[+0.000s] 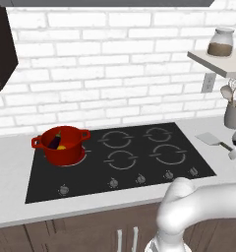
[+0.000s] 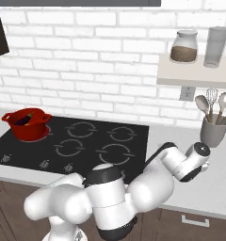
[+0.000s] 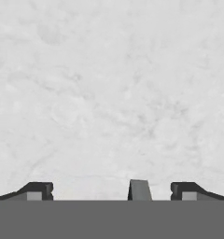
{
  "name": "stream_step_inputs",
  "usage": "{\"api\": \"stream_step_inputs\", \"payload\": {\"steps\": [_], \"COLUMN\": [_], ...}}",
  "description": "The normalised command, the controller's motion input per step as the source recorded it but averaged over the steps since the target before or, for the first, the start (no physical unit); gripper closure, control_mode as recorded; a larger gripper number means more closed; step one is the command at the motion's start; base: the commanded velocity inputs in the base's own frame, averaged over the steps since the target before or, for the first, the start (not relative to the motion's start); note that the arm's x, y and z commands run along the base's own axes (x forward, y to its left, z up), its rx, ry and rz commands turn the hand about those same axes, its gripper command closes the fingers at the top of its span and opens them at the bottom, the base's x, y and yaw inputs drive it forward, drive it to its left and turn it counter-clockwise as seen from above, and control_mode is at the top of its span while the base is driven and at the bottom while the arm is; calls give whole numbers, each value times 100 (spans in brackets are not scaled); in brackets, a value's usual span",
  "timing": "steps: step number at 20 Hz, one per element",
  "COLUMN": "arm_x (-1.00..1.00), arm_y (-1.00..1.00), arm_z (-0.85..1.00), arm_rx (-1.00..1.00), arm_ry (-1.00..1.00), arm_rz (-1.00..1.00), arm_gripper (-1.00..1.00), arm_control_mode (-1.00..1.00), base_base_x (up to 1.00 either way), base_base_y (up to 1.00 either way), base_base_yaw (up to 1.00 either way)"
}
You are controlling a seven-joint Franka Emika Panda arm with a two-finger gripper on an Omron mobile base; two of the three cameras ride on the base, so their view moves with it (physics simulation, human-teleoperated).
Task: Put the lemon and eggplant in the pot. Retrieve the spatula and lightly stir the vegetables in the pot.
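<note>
Fingers [image 3: 35,191] spread wide, nothing between them; gripper [image 3: 112,191] hangs low over pale counter [image 3: 109,93], with a grey sliver, likely the spatula handle, sitting in the gap.

Left to right across the room: red pot [image 1: 61,145] on the cooktop's [image 1: 139,167] near-left burner, eggplant [image 1: 55,141] leaning inside, lemon [image 1: 62,147] beside it at the bottom. Both vegetables are in, so I'd judge the loading part done. Other burners bare.

Right of the cooktop on the counter: spatula [image 1: 212,140], blade flat, handle running toward the arm. Wrist is right at the handle end, so the wide spread looks like setup for a grasp, not a release.

Farther right: grey utensil crock [image 2: 213,131] with whisk and spoons, shelf [image 2: 195,73] above with a jar [image 2: 184,47].

Pot is well apart from the spatula; stirring means a long carry back left.
</note>
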Motion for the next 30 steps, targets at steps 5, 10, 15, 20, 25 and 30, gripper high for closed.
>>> {"api": "stream_step_inputs", "payload": {"steps": [5,10,15,20,25,30], "arm_x": [34,24,14,7,0,-16], "arm_y": [6,16,24,30,13,3], "arm_z": [0,-1,-7,-6,0,18], "arm_rx": [0,0,0,0,0,0], "arm_ry": [6,9,10,5,0,-4], "arm_rz": [-3,-6,-8,-9,-8,-5], "arm_gripper": [-100,-100,100,100,100,100], "arm_control_mode": [-100,-100,-100,-100,-100,-100], "base_base_x": [0,0,0,0,0,0], "base_base_y": [0,0,0,0,0,0], "base_base_yaw": [0,0,0,0,0,0]}}
